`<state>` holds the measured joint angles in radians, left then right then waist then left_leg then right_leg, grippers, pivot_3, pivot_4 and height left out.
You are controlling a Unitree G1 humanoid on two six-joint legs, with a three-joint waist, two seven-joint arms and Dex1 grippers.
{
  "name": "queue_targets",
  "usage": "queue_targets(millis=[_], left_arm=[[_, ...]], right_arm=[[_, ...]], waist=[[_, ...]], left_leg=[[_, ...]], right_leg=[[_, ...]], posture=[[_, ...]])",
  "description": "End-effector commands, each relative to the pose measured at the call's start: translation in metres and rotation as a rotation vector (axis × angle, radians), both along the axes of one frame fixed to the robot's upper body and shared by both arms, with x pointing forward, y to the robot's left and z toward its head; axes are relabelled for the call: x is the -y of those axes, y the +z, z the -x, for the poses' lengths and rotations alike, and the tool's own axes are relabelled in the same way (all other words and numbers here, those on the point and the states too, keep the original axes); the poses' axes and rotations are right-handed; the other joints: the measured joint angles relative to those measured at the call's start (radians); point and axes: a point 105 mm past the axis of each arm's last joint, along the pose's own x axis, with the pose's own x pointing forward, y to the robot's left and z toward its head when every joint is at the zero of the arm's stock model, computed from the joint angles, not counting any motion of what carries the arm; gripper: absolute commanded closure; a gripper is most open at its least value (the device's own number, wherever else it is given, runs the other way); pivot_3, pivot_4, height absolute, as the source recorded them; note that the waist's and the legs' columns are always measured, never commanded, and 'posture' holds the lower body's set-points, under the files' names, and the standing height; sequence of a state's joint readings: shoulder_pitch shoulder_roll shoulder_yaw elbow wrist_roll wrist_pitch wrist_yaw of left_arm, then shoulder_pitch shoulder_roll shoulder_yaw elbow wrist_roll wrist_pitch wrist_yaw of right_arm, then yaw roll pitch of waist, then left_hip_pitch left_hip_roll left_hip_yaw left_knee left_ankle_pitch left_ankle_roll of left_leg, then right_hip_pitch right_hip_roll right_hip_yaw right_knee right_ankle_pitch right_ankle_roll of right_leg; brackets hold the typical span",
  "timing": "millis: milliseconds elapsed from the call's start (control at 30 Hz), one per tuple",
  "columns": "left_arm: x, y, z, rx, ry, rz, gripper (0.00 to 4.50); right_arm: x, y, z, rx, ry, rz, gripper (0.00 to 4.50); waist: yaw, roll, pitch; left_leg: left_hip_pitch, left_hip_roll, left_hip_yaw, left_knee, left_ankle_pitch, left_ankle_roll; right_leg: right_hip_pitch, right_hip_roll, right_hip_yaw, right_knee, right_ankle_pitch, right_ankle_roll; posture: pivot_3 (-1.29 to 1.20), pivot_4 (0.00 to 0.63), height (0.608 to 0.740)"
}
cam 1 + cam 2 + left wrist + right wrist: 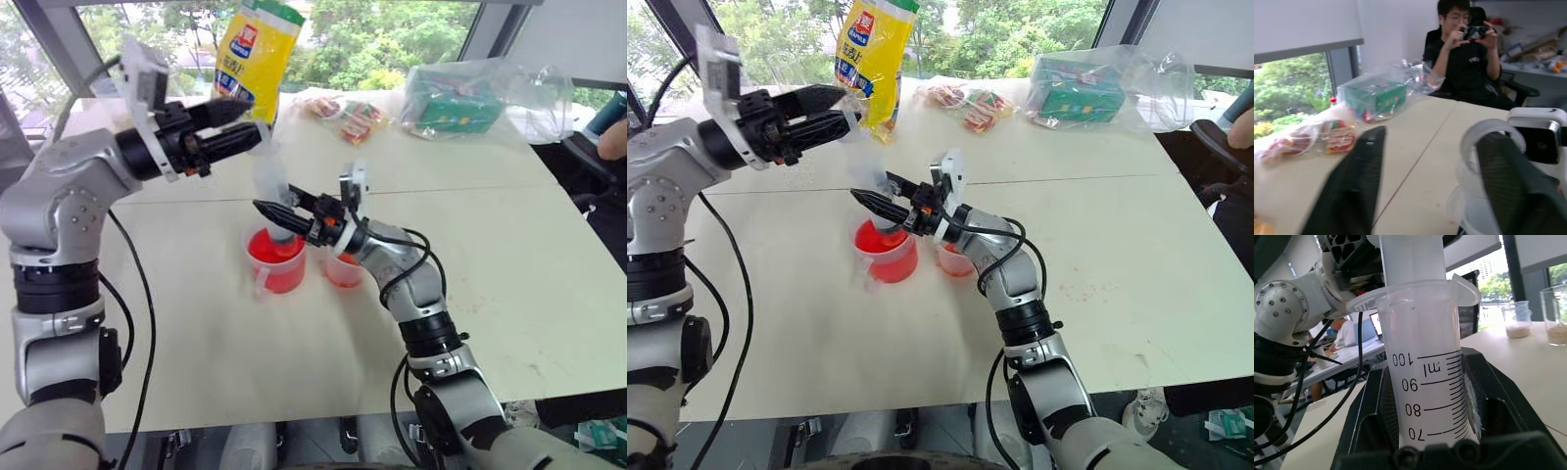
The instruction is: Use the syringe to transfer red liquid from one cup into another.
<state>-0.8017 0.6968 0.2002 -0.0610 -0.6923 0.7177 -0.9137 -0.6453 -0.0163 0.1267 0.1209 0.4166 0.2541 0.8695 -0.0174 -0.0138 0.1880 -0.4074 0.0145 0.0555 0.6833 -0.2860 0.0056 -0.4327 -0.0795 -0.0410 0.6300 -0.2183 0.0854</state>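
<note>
The syringe (1422, 357) is frosted, translucent plastic with black printed markings, smooth and faintly glossy. The handled cup (274, 259) and the smaller cup (343, 269) beside it are clear, shiny plastic, tinted by the glossy red liquid (269, 247). The right gripper (284, 211) has matt black, ribbed plastic fingers (1371, 431). The table (490, 255) is a smooth, matt cream surface. At the far side, a yellow bag (257, 54) looks like glossy film, and crinkled clear plastic wraps a green box (456, 98).
</note>
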Motion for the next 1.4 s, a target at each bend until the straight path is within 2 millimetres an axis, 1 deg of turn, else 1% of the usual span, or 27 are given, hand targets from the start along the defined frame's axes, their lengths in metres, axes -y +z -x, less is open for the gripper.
queue_targets(millis=[33, 167, 267, 333, 433, 533, 567, 633, 733, 800, 867, 933, 967, 1000, 1033, 1067, 1300, 1400], left_arm=[[0.003, -0.007, 0.011, -0.016, -0.036, -0.035, 0.04], [-0.007, -0.011, 0.017, -0.008, -0.017, -0.068, 0.04], [-0.009, -0.014, 0.019, -0.01, -0.019, -0.078, 0.04], [-0.009, -0.015, 0.02, -0.012, -0.019, -0.079, 0.04], [-0.01, -0.012, 0.018, -0.007, -0.018, -0.067, 0.04], [-0.005, -0.005, 0.014, 0.008, -0.034, -0.03, 0.04], [-0.002, -0.003, 0.013, 0.013, -0.045, -0.021, 0.04], [0.004, -0.001, 0.011, 0.023, -0.067, -0.009, 0.04], [0.014, 0.005, 0.006, 0.037, -0.096, 0.015, 0.04], [0.022, 0.008, 0.004, 0.046, -0.127, 0.031, 0.04], [0.031, 0.012, 0.002, 0.051, -0.157, 0.051, 0.04], [0.046, 0.017, 0.002, 0.058, -0.211, 0.071, 0.04], [0.055, 0.022, 0.004, 0.065, -0.256, 0.087, 0.04], [0.062, 0.026, 0.006, 0.071, -0.287, 0.098, 0.04], [0.067, 0.029, 0.008, 0.077, -0.313, 0.104, 0.04], [0.071, 0.032, 0.008, 0.084, -0.332, 0.105, 0.04], [0.079, 0.044, -0.003, 0.126, -0.333, 0.112, 0.04], [0.083, 0.042, -0.006, 0.131, -0.336, 0.1, 0.04]], right_arm=[[-0.001, 0.047, 0.01, 0.125, 0.025, -0.099, 3.12], [0.007, 0.06, 0.008, 0.122, 0.004, -0.137, 3.12], [0.013, 0.068, 0.007, 0.117, -0.014, -0.162, 3.12], [0.02, 0.079, 0.006, 0.111, -0.038, -0.206, 3.12], [0.034, 0.101, 0.011, 0.108, -0.06, -0.286, 3.12], [0.053, 0.121, 0.017, 0.114, -0.099, -0.349, 3.12], [0.061, 0.126, 0.019, 0.117, -0.118, -0.364, 3.12], [0.073, 0.13, 0.022, 0.123, -0.157, -0.369, 3.12], [0.088, 0.123, 0.023, 0.125, -0.224, -0.337, 3.12], [0.095, 0.113, 0.022, 0.107, -0.264, -0.317, 3.12], [0.101, 0.099, 0.019, 0.093, -0.311, -0.28, 3.12], [0.104, 0.082, 0.018, 0.058, -0.337, -0.262, 3.12], [0.103, 0.066, 0.015, 0.036, -0.358, -0.233, 3.12], [0.102, 0.055, 0.014, 0.022, -0.372, -0.21, 3.12], [0.1, 0.045, 0.014, 0.014, -0.378, -0.184, 3.12], [0.099, 0.04, 0.015, 0.011, -0.382, -0.172, 3.12], [0.091, 0.028, 0.022, 0.03, -0.371, -0.125, 3.12], [0.089, 0.026, 0.023, 0.032, -0.371, -0.12, 3.12]], waist=[[0.0, 0.0, 0.0], [0.004, 0.0, 0.0], [0.001, 0.0, 0.001], [0.001, 0.001, 0.001], [0.002, 0.001, 0.001], [0.006, 0.001, 0.001], [0.007, 0.001, 0.001], [0.007, 0.001, 0.001], [0.006, 0.001, 0.001], [0.004, 0.001, 0.001], [0.003, 0.001, 0.001], [0.004, 0.001, 0.001], [-0.001, 0.001, 0.001], [-0.003, 0.001, 0.002], [0.007, 0.0, 0.001], [0.009, 0.0, 0.001], [0.002, 0.0, 0.001], [0.004, 0.0, 0.001]], left_leg=[[0.0, 0.0, 0.0, 0.0, 0.0, 0.0], [0.0, 0.0, 0.0, 0.0, 0.0, 0.0], [0.0, 0.0, -0.001, 0.0, 0.0, 0.0], [0.0, 0.0, 0.0, 0.0, 0.0, 0.0], [-0.001, 0.0, 0.0, 0.0, 0.0, 0.0], [-0.001, 0.0, 0.0, 0.0, 0.0, 0.0], [-0.001, 0.0, 0.0, 0.0, 0.0, 0.0], [-0.001, -0.001, 0.0, 0.0, 0.0, 0.0], [-0.001, -0.001, 0.0, 0.0, 0.0, 0.0], [-0.001, -0.001, 0.0, 0.0, 0.0, 0.0], [-0.001, 0.0, 0.0, 0.0, 0.0, 0.001], [-0.001, 0.0, 0.001, 0.0, 0.0, 0.001], [-0.001, -0.001, 0.0, 0.0, 0.0, 0.001], [-0.001, 0.0, 0.001, 0.0, 0.0, 0.001], [-0.001, 0.0, 0.002, 0.0, 0.0, 0.001], [-0.001, 0.0, -0.001, 0.0, 0.0, 0.001], [0.0, -0.001, 0.001, 0.0, -0.001, 0.001], [-0.001, -0.001, 0.0, 0.0, -0.001, 0.001]], right_leg=[[0.0, 0.0, 0.0, 0.0, 0.0, 0.0], [0.0, -0.001, 0.0, 0.0, 0.0, 0.0], [0.0, 0.0, 0.0, 0.0, 0.0, 0.0], [0.0, 0.0, 0.0, 0.0, 0.0, 0.0], [-0.001, 0.0, 0.0, 0.0, 0.0, 0.0], [-0.001, -0.001, 0.0, 0.0, 0.0, 0.0], [-0.001, -0.001, 0.0, 0.0, 0.0, 0.0], [0.0, -0.002, 0.0, -0.001, 0.0, 0.0], [0.0, -0.001, 0.0, -0.001, 0.0, 0.0], [0.0, -0.001, 0.0, -0.001, 0.0, 0.0], [0.0, 0.0, 0.0, -0.001, 0.0, 0.0], [0.0, 0.0, 0.0, -0.001, 0.0, 0.0], [0.0, 0.0, 0.0, -0.001, 0.0, 0.0], [-0.001, 0.0, 0.001, 0.0, 0.0, 0.0], [-0.002, 0.0, 0.002, 0.0, 0.0, 0.0], [0.0, 0.001, -0.001, -0.001, 0.0, 0.0], [0.0, 0.0, 0.001, -0.001, 0.0, 0.0], [0.0, 0.001, 0.001, -0.001, 0.0, 0.0]], posture=[[0.0, 0.15, 0.74], [0.0, 0.15, 0.74], [0.0, 0.15, 0.74], [0.0, 0.15, 0.74], [0.0, 0.15, 0.74], [0.0, 0.15, 0.74], [0.0, 0.15, 0.74], [0.0, 0.15, 0.74], [0.0, 0.15, 0.74], [0.0, 0.15, 0.74], [0.0, 0.15, 0.74], [0.0, 0.15, 0.74], [0.0, 0.15, 0.74], [0.0, 0.15, 0.74], [0.0, 0.15, 0.74], [0.0, 0.15, 0.74], [0.0, 0.15, 0.74], [0.0, 0.15, 0.74]])
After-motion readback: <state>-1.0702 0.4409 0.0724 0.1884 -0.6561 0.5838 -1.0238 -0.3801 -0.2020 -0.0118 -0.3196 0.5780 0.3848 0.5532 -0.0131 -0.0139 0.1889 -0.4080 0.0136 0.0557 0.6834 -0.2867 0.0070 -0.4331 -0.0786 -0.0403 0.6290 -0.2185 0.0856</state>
